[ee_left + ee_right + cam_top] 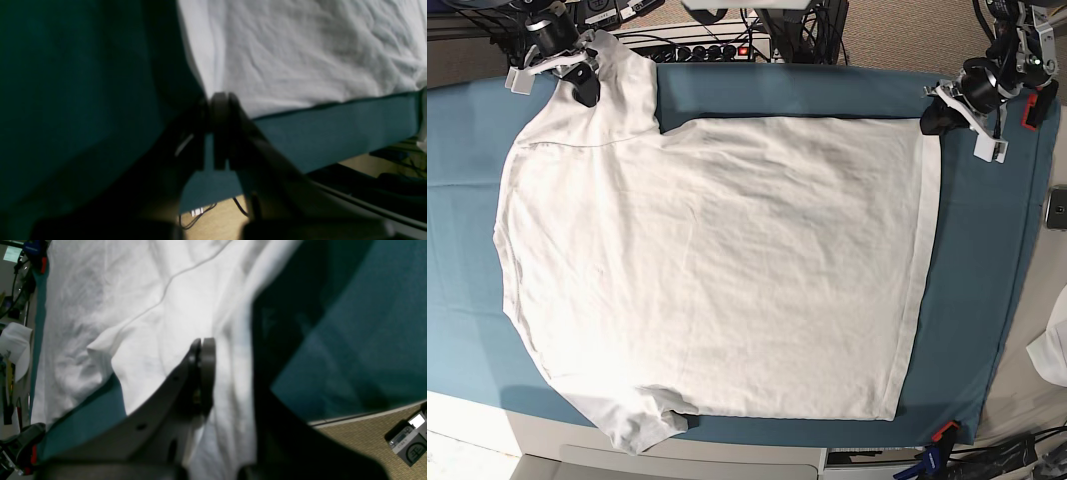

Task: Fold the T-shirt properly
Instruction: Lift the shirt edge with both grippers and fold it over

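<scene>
The white T-shirt (717, 270) lies spread flat on the teal cloth (977, 300), its hem toward the right of the base view and a sleeve at the far left corner. My left gripper (930, 120) sits at the far right hem corner. In the left wrist view its fingertips (220, 98) are pressed together on the corner of the T-shirt (300, 60). My right gripper (585, 88) is at the far left sleeve. In the right wrist view it (201, 341) is shut, with the T-shirt's (133, 306) white fabric gathered around its fingers.
The teal cloth covers most of the table. A small white fabric scrap (1052, 350) hangs off the right edge. A clamp (942, 435) grips the front right corner. Cables and a power strip (697, 50) run along the back edge. A small device (408, 436) lies on the carpet.
</scene>
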